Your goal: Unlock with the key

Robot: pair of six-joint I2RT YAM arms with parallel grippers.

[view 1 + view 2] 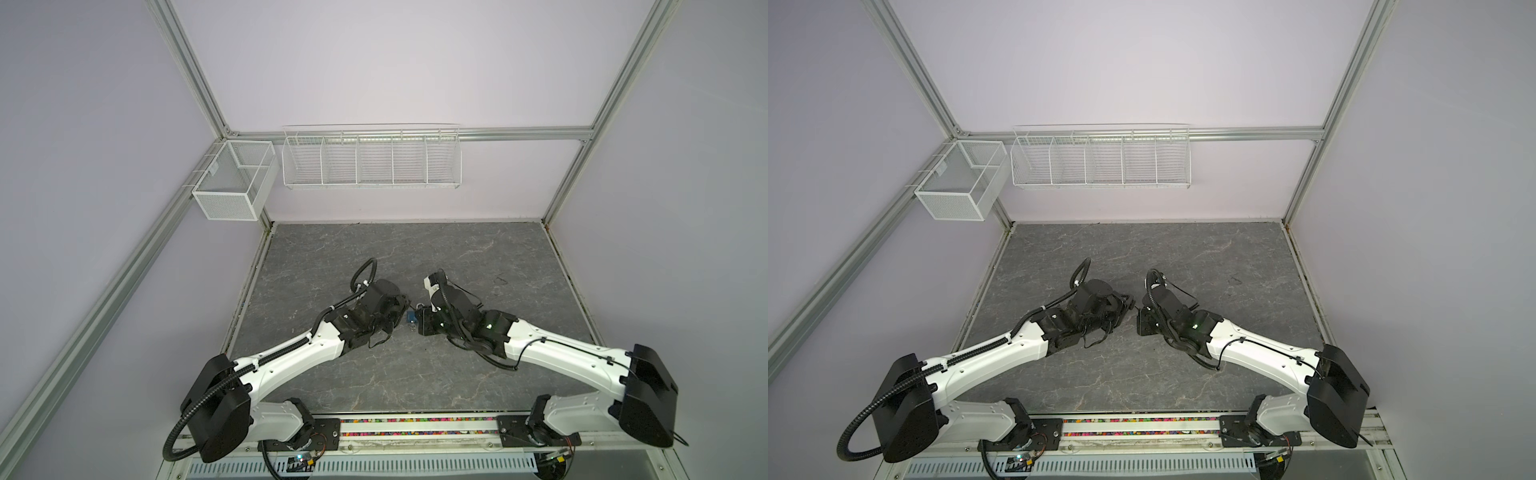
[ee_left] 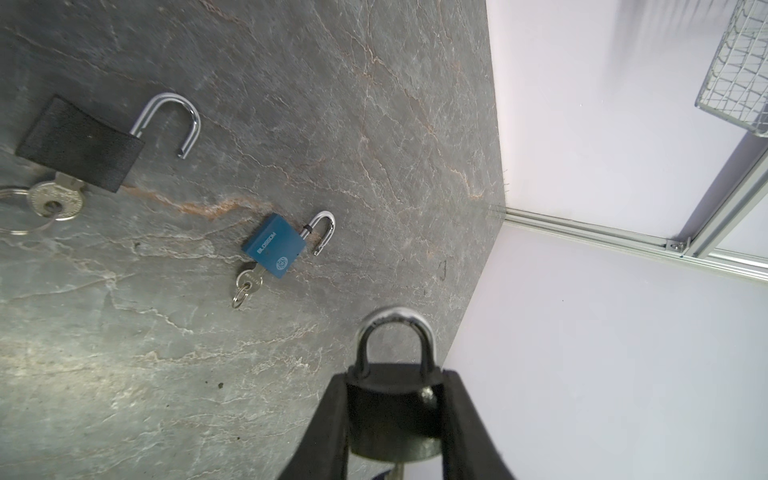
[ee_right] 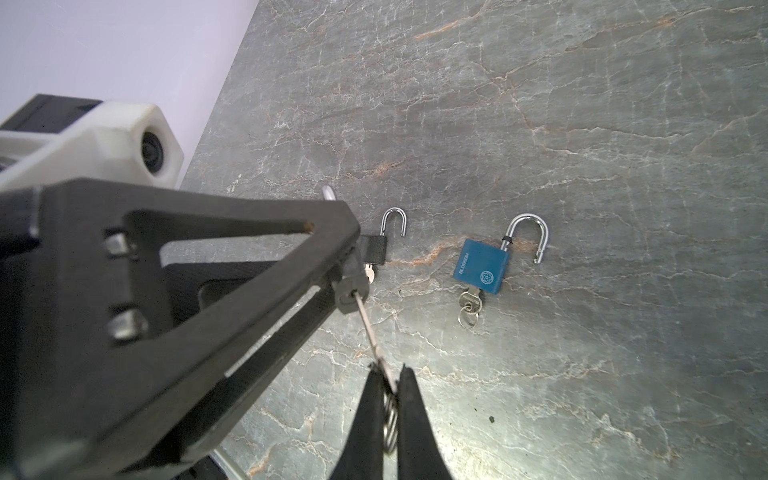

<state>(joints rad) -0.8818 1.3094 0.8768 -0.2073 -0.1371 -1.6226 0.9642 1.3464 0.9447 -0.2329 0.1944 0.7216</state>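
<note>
Padlock (image 2: 390,415), dark, clamped between the fingers of the left claw (image 2: 395,384) and held above the middle of the tabletop (image 1: 415,374). Its shackle (image 2: 395,328) sits in the body at both ends, so it is closed. The right claw (image 3: 390,376) is pinching the head of a key (image 3: 368,324). The key's blade reaches into the keyhole on the padlock's base. A ring (image 3: 388,419) on the key hangs between the right claw's fingers.

In both top views the two claws meet tip to tip over the middle of the tabletop. The left arm reaches in from the near left corner and the right arm from the near right corner.

Two more locks lie flat on the tabletop beneath the claws, near each other but apart. The blue padlock (image 2: 274,245) has its shackle swung open and a key in its base. The black padlock (image 2: 81,143) is open too, also with a key in its base. In a top view the blue padlock (image 1: 410,319) shows in the gap between the claws.
</note>
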